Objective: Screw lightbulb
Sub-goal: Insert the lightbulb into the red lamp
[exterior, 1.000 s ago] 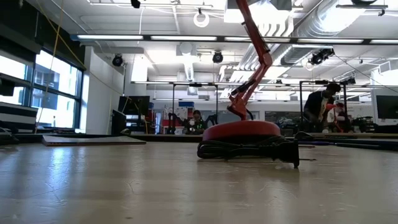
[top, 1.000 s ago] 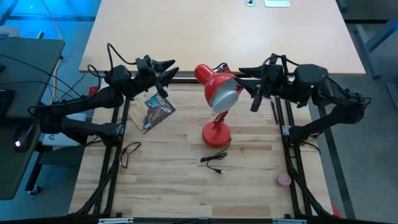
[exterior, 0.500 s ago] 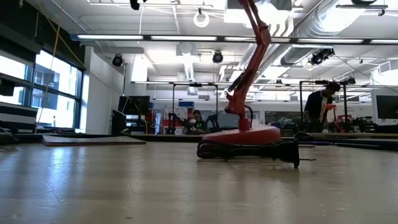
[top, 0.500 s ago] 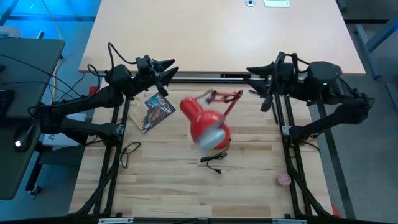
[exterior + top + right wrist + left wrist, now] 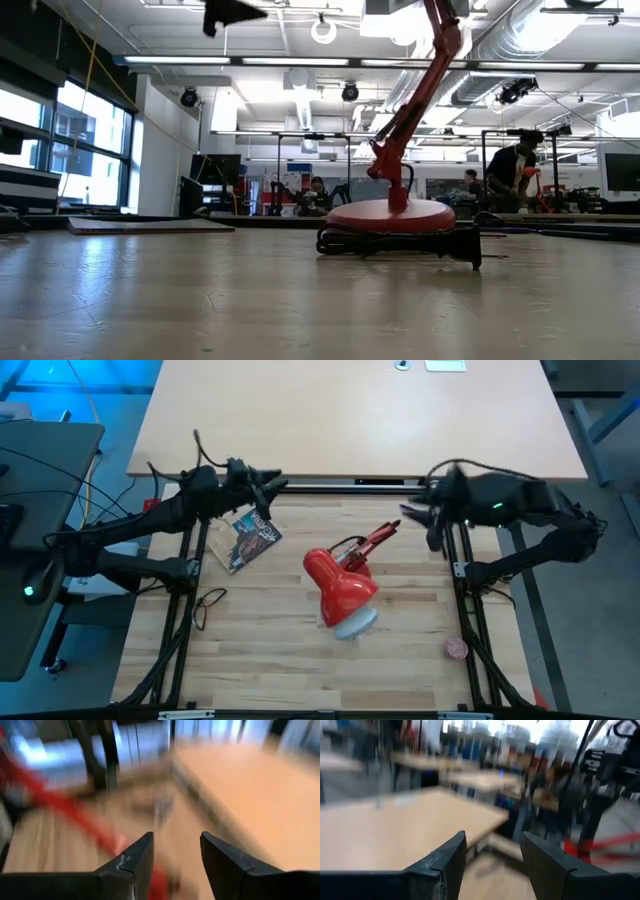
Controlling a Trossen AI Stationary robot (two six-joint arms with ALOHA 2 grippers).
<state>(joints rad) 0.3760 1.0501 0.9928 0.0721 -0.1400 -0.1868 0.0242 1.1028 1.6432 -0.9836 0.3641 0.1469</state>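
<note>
Wooden bench: lamp head has swung down since 1 s ago; lightbulb seated in shade. Left end effector & right end effector open, empty, at rear; likely released.

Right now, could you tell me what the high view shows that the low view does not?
Only the high view shows the lamp's red shade drooped over the table, the left gripper and right gripper apart from it, and a magazine. Only the low view shows the lamp's round base, the coiled cord and people in the room behind. Both show the lamp's jointed arm.
</note>
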